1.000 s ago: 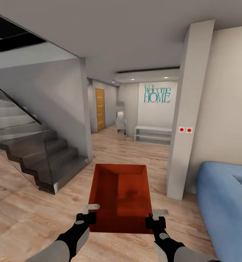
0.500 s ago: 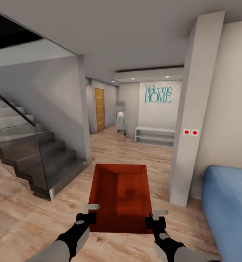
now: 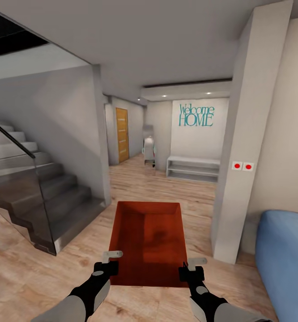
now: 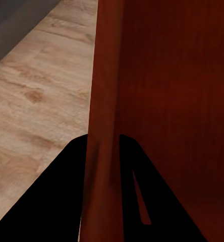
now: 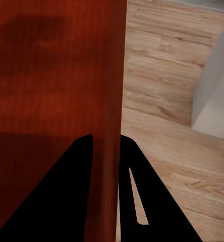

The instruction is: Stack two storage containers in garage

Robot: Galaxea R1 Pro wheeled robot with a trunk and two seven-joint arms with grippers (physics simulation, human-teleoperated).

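One storage container (image 3: pixel 149 243) – two grippers: left gripper (image 3: pixel 109 264), right gripper (image 3: pixel 190 267); two red wall buttons (image 3: pixel 242 166).

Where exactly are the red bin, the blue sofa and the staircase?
storage container (image 3: pixel 151 241), head view, on its inner bottom.
blue sofa (image 3: pixel 283 255), head view, on its seat top.
staircase (image 3: pixel 55 197), head view, on a lower step.

two grey forearms taper into black wrists, each hand (image 3: pixel 108 264) (image 3: pixel 189 267) ending in pale grey fingers.

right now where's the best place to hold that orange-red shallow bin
By its two long side walls, near the end closest to the robot, one gripper from each side. The orange-red shallow rectangular bin has thin upright walls that fit between fingers, as the left gripper and right gripper pinch them.
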